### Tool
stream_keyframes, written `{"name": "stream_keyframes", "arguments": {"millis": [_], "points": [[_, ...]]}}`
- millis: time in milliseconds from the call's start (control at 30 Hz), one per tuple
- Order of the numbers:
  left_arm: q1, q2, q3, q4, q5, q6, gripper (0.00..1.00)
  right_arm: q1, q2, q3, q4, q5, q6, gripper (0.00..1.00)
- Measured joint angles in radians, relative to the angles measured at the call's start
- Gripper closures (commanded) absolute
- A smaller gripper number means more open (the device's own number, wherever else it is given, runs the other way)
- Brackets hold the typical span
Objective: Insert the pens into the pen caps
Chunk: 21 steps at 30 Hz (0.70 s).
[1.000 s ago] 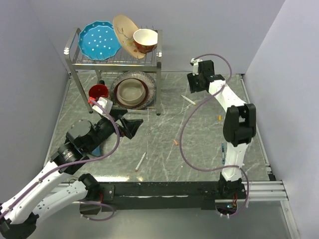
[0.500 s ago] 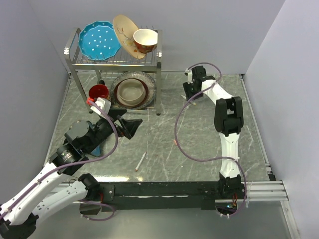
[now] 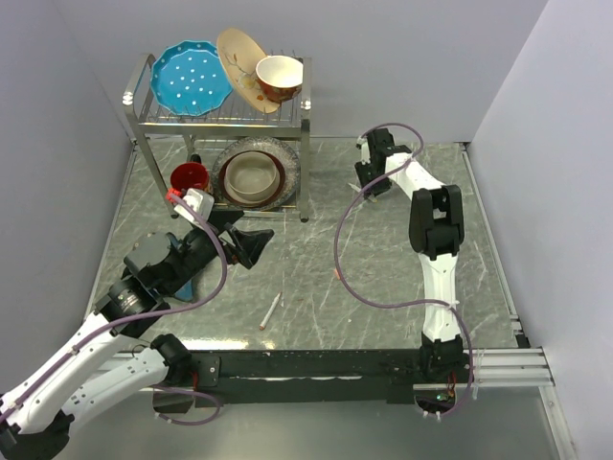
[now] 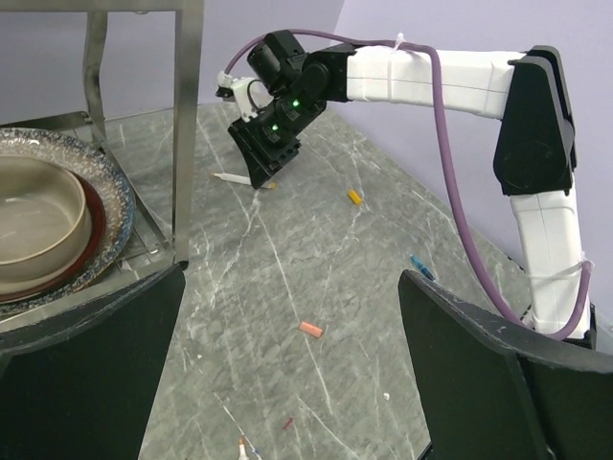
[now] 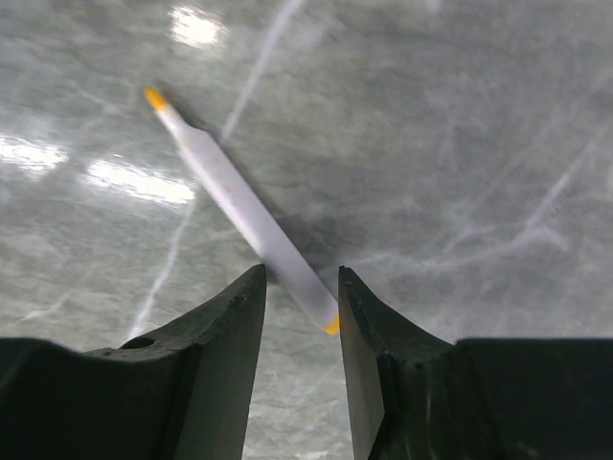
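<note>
Our right arm is stretched way out toward the back of the bench point(image 3: 316, 240), elbow high and wrist tipped down. The right end effector point(image 5: 299, 287) sits right on the surface there. Its fingers are a narrow gap apart, straddling the near end of a white pen point(image 5: 239, 206) with an orange tip, which lies flat and diagonal on the bench. We honestly can't tell if the pads are actually pinching it or just sitting beside it.

The left arm comes in from the near left, bent, with its forearm up off the bench. The left end effector point(image 4: 287, 364) is spread wide, holding nothing, and faces the middle of the bench.

An orange cap point(image 4: 310, 329) lies loose mid-bench. A second white pen point(image 3: 270, 311) is toward the front, well apart from it. A blue pen point(image 4: 420, 265) lies over by the right arm.
</note>
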Motion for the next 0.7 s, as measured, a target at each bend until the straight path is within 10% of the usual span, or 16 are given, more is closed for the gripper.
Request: {"name": "stream_keyframes", "arguments": {"millis": [233,700], "points": [[0.0,-0.042,-0.023,0.011,0.011,0.013,0.01,0.001,-0.03,-0.067,0.028,0.021,0.031,0.86],[0.0,-0.017,-0.016,-0.014,0.001,-0.019,0.07,0.041,-0.286,-0.462,0.145,-0.005,0.155,1.0]]}}
